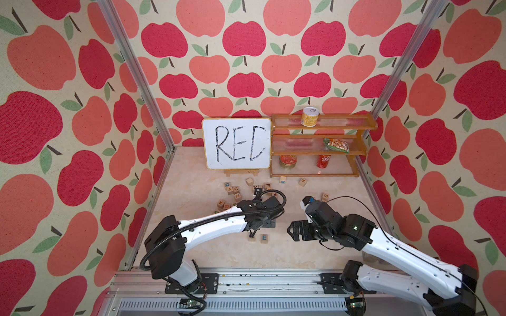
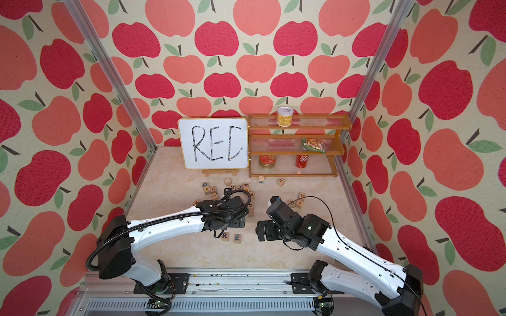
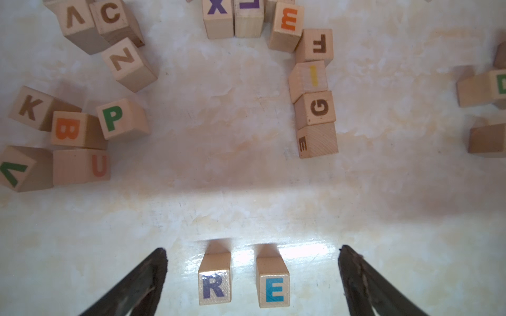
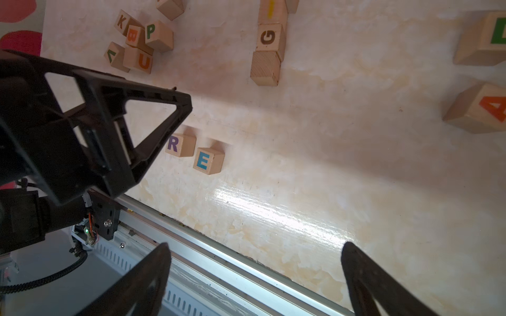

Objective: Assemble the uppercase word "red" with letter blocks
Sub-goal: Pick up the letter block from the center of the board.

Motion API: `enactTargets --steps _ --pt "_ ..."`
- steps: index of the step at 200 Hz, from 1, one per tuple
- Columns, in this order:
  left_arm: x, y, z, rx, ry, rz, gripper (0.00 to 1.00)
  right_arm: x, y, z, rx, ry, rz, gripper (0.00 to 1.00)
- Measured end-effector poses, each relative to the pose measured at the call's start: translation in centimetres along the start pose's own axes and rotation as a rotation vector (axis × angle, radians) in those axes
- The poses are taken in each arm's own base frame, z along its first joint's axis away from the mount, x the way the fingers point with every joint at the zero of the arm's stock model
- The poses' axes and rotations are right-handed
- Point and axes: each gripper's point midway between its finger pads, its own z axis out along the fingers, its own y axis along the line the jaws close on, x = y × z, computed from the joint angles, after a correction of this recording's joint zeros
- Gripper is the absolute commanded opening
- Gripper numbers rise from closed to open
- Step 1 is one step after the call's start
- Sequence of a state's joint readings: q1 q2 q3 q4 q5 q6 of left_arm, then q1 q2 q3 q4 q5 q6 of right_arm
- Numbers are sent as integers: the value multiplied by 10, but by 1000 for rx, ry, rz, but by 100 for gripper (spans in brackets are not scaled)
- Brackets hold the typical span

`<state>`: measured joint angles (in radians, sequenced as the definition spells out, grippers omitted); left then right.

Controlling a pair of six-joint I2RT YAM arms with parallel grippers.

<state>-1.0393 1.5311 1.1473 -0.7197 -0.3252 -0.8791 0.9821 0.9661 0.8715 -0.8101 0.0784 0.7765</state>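
Observation:
The purple R block [image 3: 215, 284] and the blue E block [image 3: 273, 287] stand side by side on the table, a small gap between them, near the front [image 2: 225, 236] [image 2: 237, 238]. My left gripper [image 3: 252, 249] hangs above them, open wide, with both blocks between its fingers and touching neither. The green D block [image 3: 492, 87] lies apart to the right among other cubes [image 2: 292, 203]. My right gripper [image 4: 254, 246] is open and empty over the table's front edge, to the right of the pair [image 1: 294, 231].
Several loose letter cubes [image 1: 235, 191] lie scattered behind the left arm. A whiteboard [image 1: 236, 143] with handwritten letters and a wooden shelf [image 1: 320, 145] holding cans stand at the back. A metal rail [image 1: 246, 281] runs along the front edge.

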Motion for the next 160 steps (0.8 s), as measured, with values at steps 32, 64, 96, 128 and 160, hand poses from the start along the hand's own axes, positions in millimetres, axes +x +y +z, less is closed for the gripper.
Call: enactTargets --steps 32,64,96,128,160 --pt "-21 15 -14 25 -35 -30 100 -18 -8 3 20 -13 37 99" --pt "-33 32 -22 51 -47 -52 99 -32 -16 6 31 -14 74 99" --pt "-38 43 -22 93 -35 -58 99 -44 -27 10 57 -5 113 99" --pt "-41 44 -21 147 -17 -41 99 -52 -42 16 97 14 153 99" --pt "-44 39 -20 202 -2 -16 99 -54 -63 22 146 44 201 99"
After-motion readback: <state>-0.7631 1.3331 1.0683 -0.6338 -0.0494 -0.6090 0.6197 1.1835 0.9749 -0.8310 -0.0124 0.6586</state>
